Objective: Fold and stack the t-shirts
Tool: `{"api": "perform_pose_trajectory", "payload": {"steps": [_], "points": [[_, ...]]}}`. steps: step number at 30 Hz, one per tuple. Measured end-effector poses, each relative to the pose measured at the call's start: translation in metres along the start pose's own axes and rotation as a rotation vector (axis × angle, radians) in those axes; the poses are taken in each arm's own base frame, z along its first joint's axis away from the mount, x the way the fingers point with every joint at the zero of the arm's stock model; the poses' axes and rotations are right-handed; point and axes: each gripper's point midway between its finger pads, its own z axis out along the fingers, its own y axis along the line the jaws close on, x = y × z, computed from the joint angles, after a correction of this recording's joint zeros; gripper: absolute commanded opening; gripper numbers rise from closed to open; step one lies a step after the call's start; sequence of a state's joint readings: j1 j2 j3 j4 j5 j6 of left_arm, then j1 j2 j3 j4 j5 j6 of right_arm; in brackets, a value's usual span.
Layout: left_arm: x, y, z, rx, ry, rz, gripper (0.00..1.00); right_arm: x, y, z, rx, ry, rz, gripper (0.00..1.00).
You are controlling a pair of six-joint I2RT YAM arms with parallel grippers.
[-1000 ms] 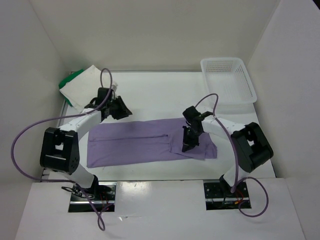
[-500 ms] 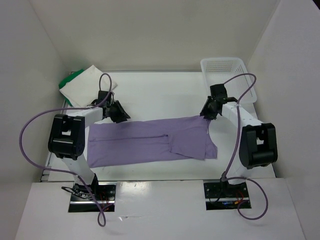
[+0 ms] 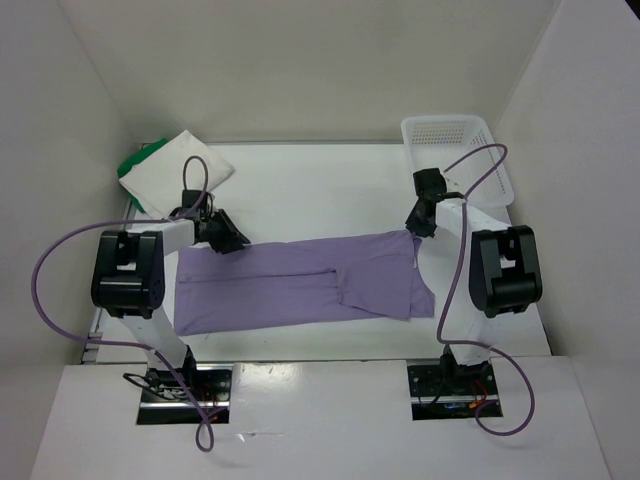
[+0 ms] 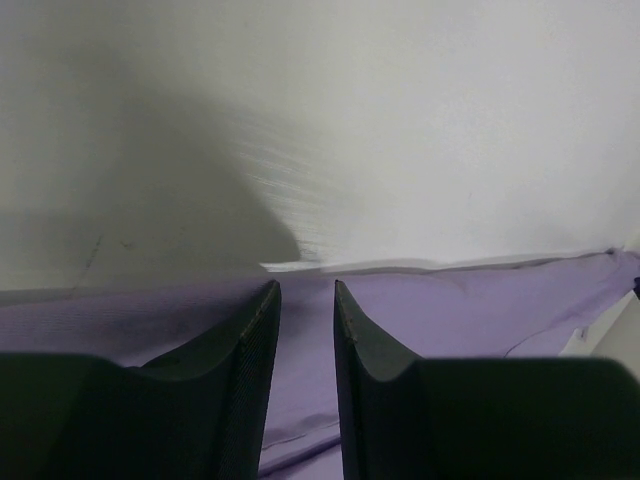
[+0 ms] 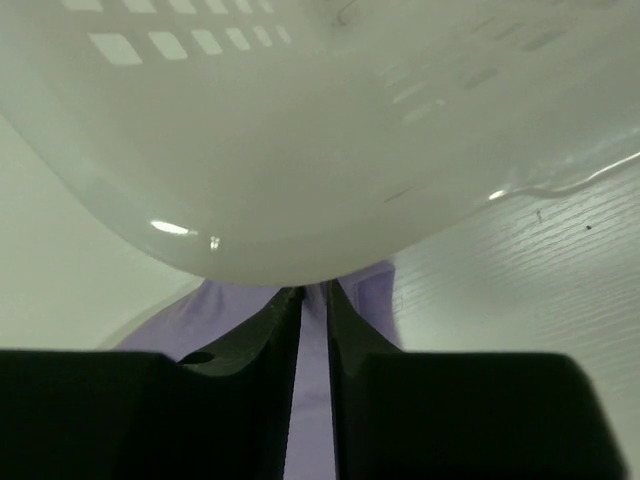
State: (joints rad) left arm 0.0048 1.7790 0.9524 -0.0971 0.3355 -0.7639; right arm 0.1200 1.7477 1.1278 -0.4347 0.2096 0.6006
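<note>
Top view: lavender t-shirt (image 3: 300, 285) lies spread on the tabletop (image 3: 320, 190), left fingers (image 3: 230, 240) and right fingers (image 3: 414, 226) at its far corners. Left wrist: fingers slightly apart over the cloth. Right wrist: cloth in their narrow gap, grip unclear

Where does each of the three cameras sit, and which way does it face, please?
Top external: above and behind, looking down on the table; the left arm and right arm show.
Left wrist: on the left arm, looking past the left gripper over the purple t-shirt.
Right wrist: on the right arm, past the right gripper, toward the basket.
Shared: all three show the purple t-shirt.
</note>
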Motion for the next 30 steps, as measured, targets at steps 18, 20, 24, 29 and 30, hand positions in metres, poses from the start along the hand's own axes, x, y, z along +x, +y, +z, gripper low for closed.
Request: {"api": "perform_pose_trajectory", "payload": {"steps": [18,20,24,29,30], "points": [[-0.018,0.015,-0.029,0.015,-0.05,-0.093,0.35,-0.008,0.006,-0.013,-0.018,-0.042,-0.004,0.09],[-0.016,-0.002,-0.037,0.035,-0.066,-0.048,0.35,-0.006,0.02,-0.023,-0.081,-0.033,-0.018,0.02],[-0.003,-0.037,-0.04,0.091,-0.057,0.056,0.35,0.011,0.045,-0.026,-0.167,0.014,-0.059,0.01],[0.008,-0.033,-0.03,0.084,-0.011,0.055,0.35,0.04,0.043,0.005,-0.119,0.096,-0.082,0.01],[0.009,-0.026,-0.028,0.076,-0.004,0.038,0.35,0.044,0.039,0.011,-0.096,0.104,-0.08,0.01]]}}
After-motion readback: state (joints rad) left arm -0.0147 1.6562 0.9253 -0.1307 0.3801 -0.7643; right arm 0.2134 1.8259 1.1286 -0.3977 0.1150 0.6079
